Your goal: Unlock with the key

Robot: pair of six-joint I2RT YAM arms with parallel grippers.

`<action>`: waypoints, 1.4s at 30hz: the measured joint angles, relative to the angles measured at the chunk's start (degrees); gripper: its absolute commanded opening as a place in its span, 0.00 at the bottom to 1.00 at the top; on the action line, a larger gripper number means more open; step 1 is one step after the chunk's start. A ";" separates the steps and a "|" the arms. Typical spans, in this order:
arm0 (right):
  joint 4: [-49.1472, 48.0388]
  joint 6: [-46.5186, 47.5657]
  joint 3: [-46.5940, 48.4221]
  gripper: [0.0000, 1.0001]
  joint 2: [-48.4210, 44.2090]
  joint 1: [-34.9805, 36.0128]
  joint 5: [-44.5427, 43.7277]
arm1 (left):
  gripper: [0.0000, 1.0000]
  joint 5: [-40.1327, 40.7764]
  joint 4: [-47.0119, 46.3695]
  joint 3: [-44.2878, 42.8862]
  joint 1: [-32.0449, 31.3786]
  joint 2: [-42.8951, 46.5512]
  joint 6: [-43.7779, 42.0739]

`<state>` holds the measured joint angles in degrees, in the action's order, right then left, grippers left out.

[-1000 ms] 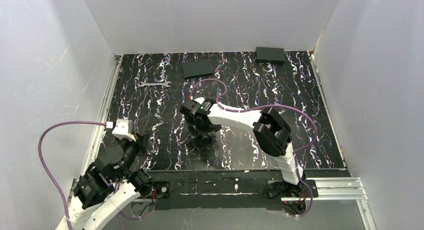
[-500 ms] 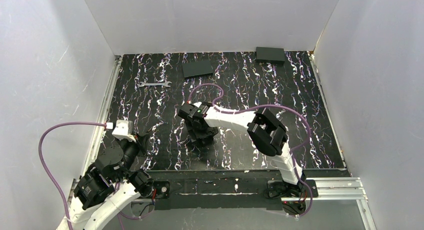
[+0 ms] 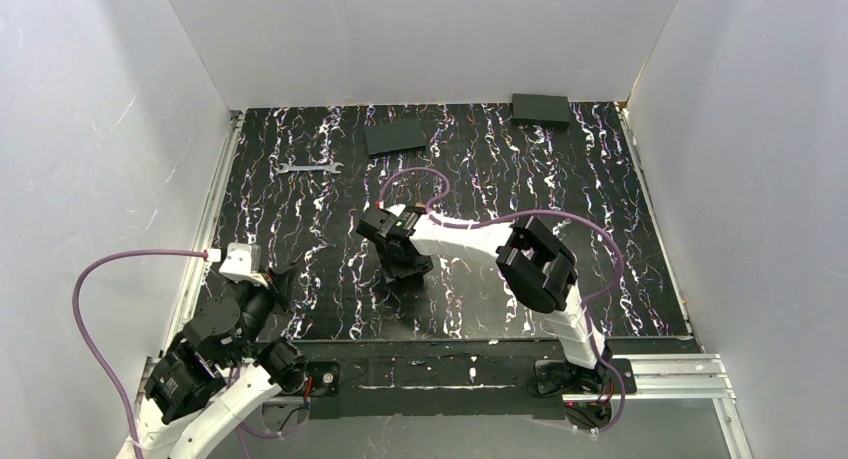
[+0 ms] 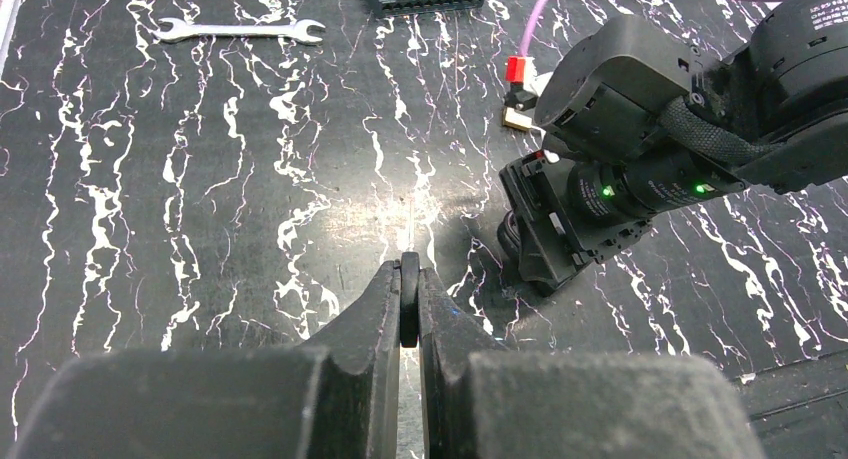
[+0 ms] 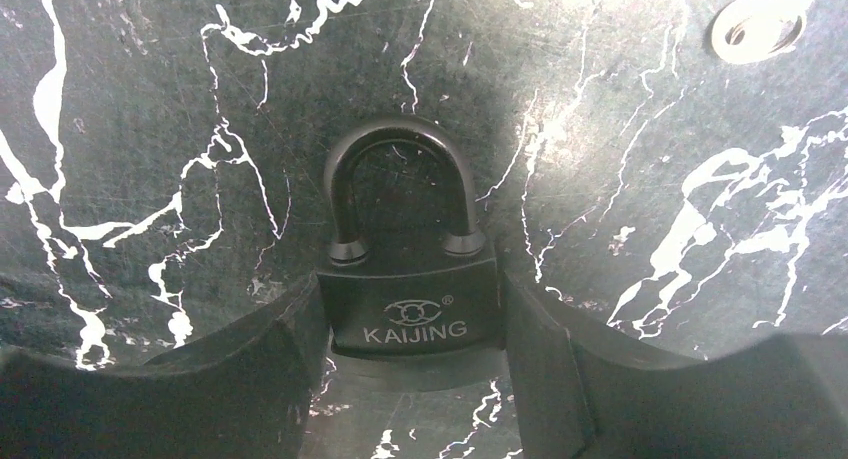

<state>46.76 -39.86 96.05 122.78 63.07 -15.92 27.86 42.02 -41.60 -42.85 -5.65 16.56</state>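
Note:
My left gripper (image 4: 408,271) is shut on the key (image 4: 408,309), whose black head shows edge-on between the fingertips. Its thin silvery blade points forward above the dark marbled table. In the top view this gripper (image 3: 281,282) sits low at the near left. My right gripper (image 5: 405,281) is shut on the body of a black padlock (image 5: 415,317) marked KAIJING, one finger on each side. The padlock lies flat and its shackle (image 5: 400,139) is closed. In the top view the right gripper (image 3: 404,270) points down at mid-table and hides the padlock. The left wrist view shows it (image 4: 540,264) ahead to the right.
A silver open-ended wrench (image 3: 310,166) lies at the far left and also shows in the left wrist view (image 4: 240,29). Two flat black boxes (image 3: 396,136) (image 3: 540,110) lie near the back wall. A small silvery key-like piece (image 5: 752,24) lies beyond the padlock.
My right gripper has shifted slightly toward the near edge and settled lower over the padlock. My left arm has barely moved, still holding the key.

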 measured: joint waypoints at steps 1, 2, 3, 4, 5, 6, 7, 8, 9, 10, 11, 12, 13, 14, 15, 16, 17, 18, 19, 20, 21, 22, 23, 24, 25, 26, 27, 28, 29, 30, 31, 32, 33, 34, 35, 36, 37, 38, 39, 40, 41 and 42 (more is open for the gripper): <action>-0.35 -0.55 -0.44 0.12 -0.31 -0.07 -0.02 | 0.00 0.00 0.00 0.00 0.00 0.00 -0.04; -0.83 -1.20 -1.05 0.06 -0.66 -0.13 0.00 | 0.00 0.00 0.00 0.00 0.00 0.00 -0.07; -1.38 -1.97 -1.70 0.01 -1.09 -0.33 0.00 | 0.00 0.00 0.00 0.02 0.00 0.00 -0.07; -2.38 -3.04 -2.95 0.01 -1.88 -0.70 0.15 | 0.00 -0.02 0.00 0.00 0.00 0.00 -0.09; -3.39 -4.24 -4.46 0.01 -2.89 -0.94 0.63 | 0.00 -0.07 0.00 0.00 0.00 0.00 -0.09; -4.57 -5.66 -6.43 0.01 -4.22 -1.36 1.25 | 0.00 -0.20 0.00 0.00 0.00 0.00 -0.11; -5.77 -7.15 -8.66 0.01 -5.79 -1.88 1.95 | 0.00 -0.31 0.00 0.00 0.00 0.00 -0.13; -6.93 -9.01 -11.04 0.01 -7.74 -2.60 2.73 | 0.00 -0.50 0.00 0.02 0.00 0.00 -0.15; -7.93 -11.04 -13.38 0.01 -9.84 -3.45 3.43 | 0.00 -0.74 0.00 0.00 0.00 0.00 -0.17; -8.79 -13.16 -15.56 0.01 -12.15 -4.48 4.00 | 0.00 -0.96 -0.02 0.00 0.00 0.00 -0.22; -9.73 -15.41 -17.66 0.01 -14.53 -5.60 4.50 | 0.00 -1.31 -0.04 0.00 0.00 -0.02 -0.20; -10.84 -17.84 -19.74 0.01 -17.14 -6.82 4.81 | 0.00 -1.68 -0.09 0.00 0.00 -0.04 -0.20; -12.39 -20.52 -22.10 0.01 -20.02 -7.98 5.16 | 0.00 -2.10 -0.22 0.00 0.00 -0.09 -0.17; -14.97 -23.82 -25.24 0.01 -23.69 -8.94 5.57 | 0.00 -2.58 -0.46 0.00 0.00 -0.22 -0.11; -16.65 -26.01 -27.23 0.01 -26.12 -10.34 5.66 | 0.00 -2.99 -0.70 0.00 0.00 -0.46 -0.04; -18.53 -28.24 -29.38 0.01 -28.48 -11.10 5.77 | 0.00 -3.50 -1.07 -0.02 0.00 -0.90 0.15; -21.14 -31.43 -32.28 0.01 -31.67 -11.91 5.86 | 0.00 -4.02 -1.57 -0.04 0.00 -1.60 0.42; -22.86 -34.23 -34.32 0.01 -34.34 -12.33 5.88 | 0.00 -4.85 -2.12 -0.15 0.00 -2.54 0.87; -23.96 -36.61 -35.63 0.01 -36.22 -12.50 5.97 | 0.00 -5.53 -2.67 -0.22 0.00 -3.37 1.25; -25.03 -38.82 -36.50 0.01 -37.92 -12.59 5.99 | 0.00 -6.64 -3.30 -0.52 0.00 -4.55 1.75; -26.12 -40.92 -37.03 0.01 -39.19 -12.59 6.05 | 0.00 -8.04 -4.17 -0.98 0.00 -5.92 2.36; -27.41 -43.04 -37.46 0.01 -40.30 -12.59 6.05 | 0.00 -9.38 -5.07 -1.64 0.00 -7.39 2.99; -29.20 -45.55 -38.10 0.01 -41.59 -12.59 6.05 | 0.00 -10.97 -6.16 -2.56 0.00 -9.14 3.63; -31.45 -48.11 -38.97 0.01 -42.99 -12.59 6.05 | 0.00 -12.68 -7.30 -3.63 0.00 -11.06 4.31; -34.05 -50.73 -40.26 0.01 -44.52 -12.59 6.01 | 0.00 -14.51 -8.74 -4.76 0.00 -13.07 5.05; -36.28 -53.18 -41.42 0.01 -45.94 -12.57 5.95 | 0.00 -16.63 -10.29 -5.99 0.00 -15.21 5.70; -38.14 -56.22 -42.58 0.01 -47.78 -12.52 5.70 | 0.00 -18.38 -11.82 -6.97 0.00 -17.20 6.45; -38.88 -58.10 -43.04 0.01 -48.89 -12.52 5.44 | 0.00 -20.39 -13.55 -7.89 0.00 -19.39 7.17; -39.39 -60.19 -43.17 0.01 -50.05 -12.44 4.92 | 0.00 -22.08 -14.84 -8.52 0.00 -21.09 7.78; -39.95 -61.96 -43.17 0.01 -51.10 -12.44 4.24 | 0.00 -24.20 -16.48 -9.16 0.00 -23.02 8.52; -40.46 -63.32 -43.15 0.01 -52.13 -12.44 3.54 | 0.00 -26.05 -18.21 -9.64 0.00 -24.83 9.29; -40.79 -64.43 -43.12 0.01 -53.16 -12.41 2.80 | 0.00 -27.54 -19.58 -9.86 0.00 -26.12 9.97; -40.98 -65.31 -43.10 0.01 -54.23 -12.41 2.03 | 0.00 -29.05 -21.09 -9.94 0.00 -27.28 10.64; -40.98 -65.96 -43.08 0.01 -55.12 -12.39 1.44 | 0.00 -30.47 -22.47 -10.01 0.00 -28.24 11.39; -40.96 -66.73 -43.06 0.01 -56.22 -12.37 0.66 | 0.00 -31.71 -23.63 -10.14 0.00 -29.03 12.00; -40.87 -67.49 -43.04 0.01 -57.24 -12.33 0.02 | 0.00 -32.79 -24.85 -10.45 0.00 -29.86 12.70; -40.72 -68.28 -42.99 0.01 -58.14 -12.33 -0.52 | 0.00 -33.73 -26.10 -10.80 0.00 -30.56 13.27; -40.13 -69.24 -42.82 0.01 -59.08 -12.31 -0.96 | 0.00 -34.49 -27.41 -11.13 0.00 -31.19 13.86; -38.95 -70.16 -42.40 0.01 -59.89 -12.31 -1.40 | 0.00 -35.12 -28.87 -11.39 0.00 -31.78 14.43; -37.24 -71.12 -41.66 0.01 -60.46 -12.31 -1.79 | 0.00 -35.60 -30.18 -11.41 0.00 -32.17 14.93; -35.54 -71.89 -40.83 0.01 -60.83 -12.31 -2.03 | 0.00 -36.20 -31.67 -11.39 0.00 -32.61 15.56; -33.77 -72.65 -39.93 0.01 -61.05 -12.31 -2.14 | 0.00 -36.54 -32.61 -11.39 0.00 -32.98 15.93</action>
<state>12.99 -112.51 56.12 61.73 50.76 -18.06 -8.69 9.41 -52.99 -42.85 -38.63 32.49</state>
